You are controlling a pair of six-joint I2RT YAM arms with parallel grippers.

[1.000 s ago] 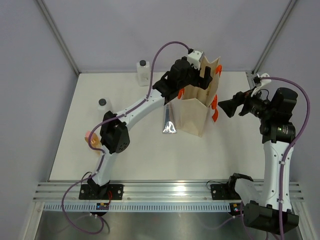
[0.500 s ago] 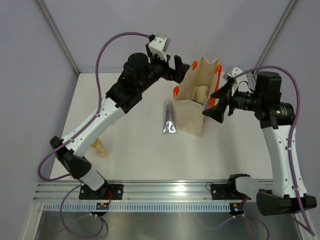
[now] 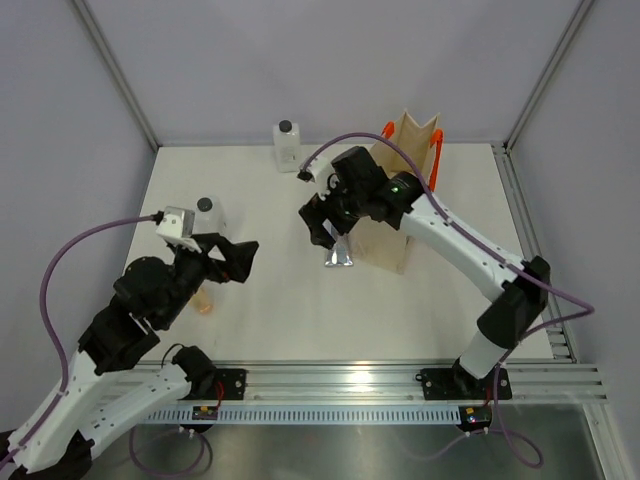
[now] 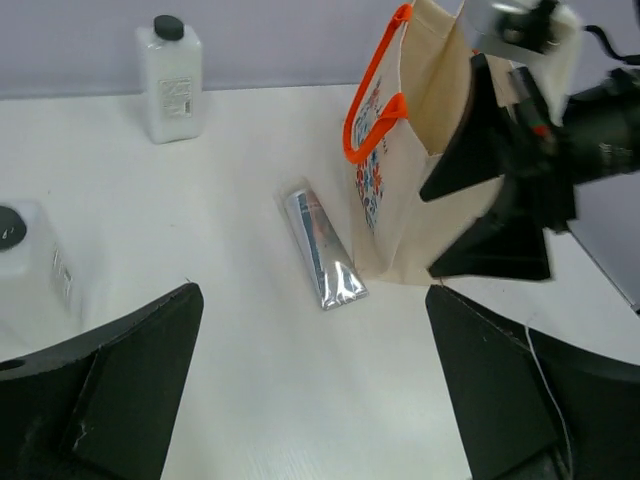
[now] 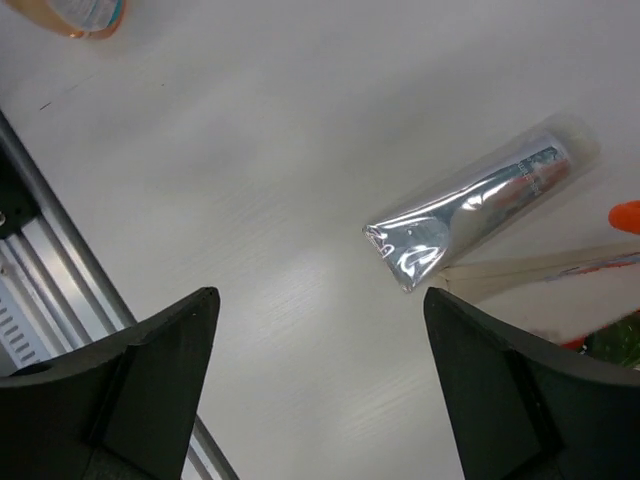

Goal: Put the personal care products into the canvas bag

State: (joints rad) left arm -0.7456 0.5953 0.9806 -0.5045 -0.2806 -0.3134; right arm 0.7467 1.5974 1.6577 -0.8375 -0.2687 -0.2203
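The beige canvas bag (image 3: 405, 195) with orange handles stands at the back centre-right. A silver tube (image 3: 338, 252) lies on the table against its left foot. My right gripper (image 3: 325, 222) is open and empty, hovering just left of the bag above the tube. In the right wrist view the tube (image 5: 480, 205) lies up and right of the open gripper (image 5: 320, 300). My left gripper (image 3: 236, 260) is open and empty at the near left. The left wrist view shows the tube (image 4: 322, 248) and the bag (image 4: 420, 190) ahead of the gripper (image 4: 312, 300). What is inside the bag is hidden.
One clear black-capped bottle (image 3: 287, 145) stands at the back wall, another (image 3: 208, 212) at the left beside my left arm. A peach-orange bottle (image 3: 203, 300) stands partly under the left arm. The metal rail (image 3: 330, 385) runs along the near edge.
My left arm has pulled back from above the bag to the near left. My right arm has swung from the bag's right side across to its left, over the silver tube.
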